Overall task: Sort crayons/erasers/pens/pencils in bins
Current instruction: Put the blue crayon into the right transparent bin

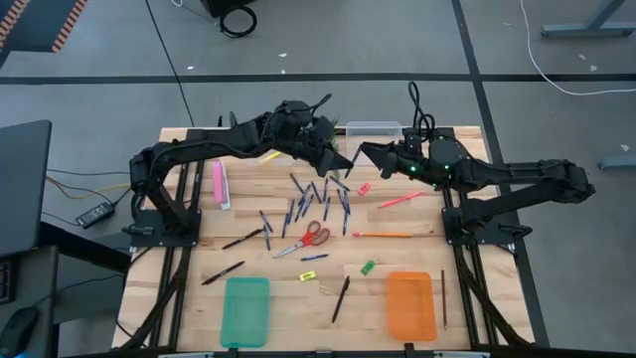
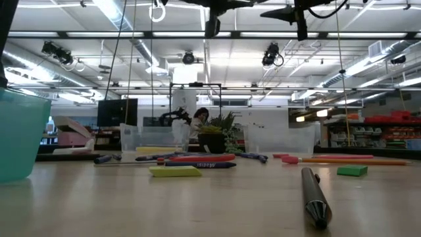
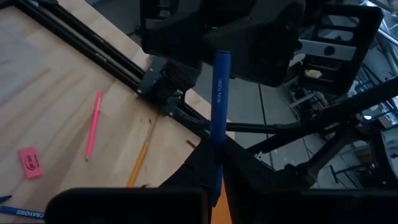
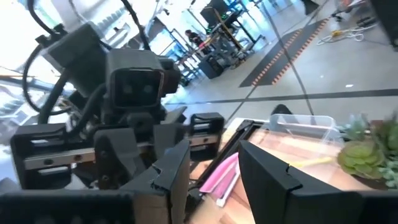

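Left gripper [image 3: 214, 186] is clamping a blue crayon [image 3: 217, 118] above the table's far middle, facing the right gripper [image 1: 362, 152].

The crayon's long axis is pointing out from the left fingers toward the right gripper, whose fingers are standing apart, empty. Below, more blue crayons, a few pens, scissors [image 1: 310, 239] and a pink eraser [image 3: 30, 162] are lying scattered.

The scene is lit brightly and evenly by overhead ceiling strips [image 2: 276, 34]; shadows are soft, and the nearest pencil [image 2: 314, 197] is blurred.
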Available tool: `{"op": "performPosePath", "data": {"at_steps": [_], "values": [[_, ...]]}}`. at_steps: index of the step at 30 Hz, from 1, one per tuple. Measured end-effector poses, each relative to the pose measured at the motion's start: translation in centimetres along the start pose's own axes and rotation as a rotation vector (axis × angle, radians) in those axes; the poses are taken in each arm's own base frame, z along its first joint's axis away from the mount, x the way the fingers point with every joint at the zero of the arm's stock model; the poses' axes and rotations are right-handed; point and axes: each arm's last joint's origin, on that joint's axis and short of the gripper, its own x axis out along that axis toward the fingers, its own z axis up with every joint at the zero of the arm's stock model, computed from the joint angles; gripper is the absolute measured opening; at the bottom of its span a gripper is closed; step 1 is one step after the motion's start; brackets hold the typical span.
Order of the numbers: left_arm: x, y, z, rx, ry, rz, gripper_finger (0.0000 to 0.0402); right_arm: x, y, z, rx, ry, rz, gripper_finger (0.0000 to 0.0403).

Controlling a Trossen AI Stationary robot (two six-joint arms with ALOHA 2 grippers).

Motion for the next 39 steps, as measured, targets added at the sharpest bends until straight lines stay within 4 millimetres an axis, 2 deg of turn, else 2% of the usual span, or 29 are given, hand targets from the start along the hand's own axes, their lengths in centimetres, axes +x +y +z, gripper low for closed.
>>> {"op": "performPosePath", "data": {"at_steps": [16, 24, 31, 39], "values": [[-0.1, 0.1, 0.2, -0.022, -0.025, 0.02, 0.0033, -1.2, 0.8, 1.2, 0.033, -0.022, 0.103, 0.0143], [-0.1, 0.0, 0.3, -0.019, -0.03, 0.016, 0.0023, -0.3, 0.6, 0.2, 0.036, 0.04, 0.104, 0.0143], [-0.1, 0.0, 0.2, -0.02, -0.028, 0.015, 0.0033, 0.2, 0.4, -0.2, 0.039, 0.048, 0.096, 0.0143], [-0.1, -0.1, 0.2, -0.02, -0.027, 0.014, 0.0025, 0.6, 0.3, -0.5, 0.036, 0.053, 0.087, 0.0143]]}}
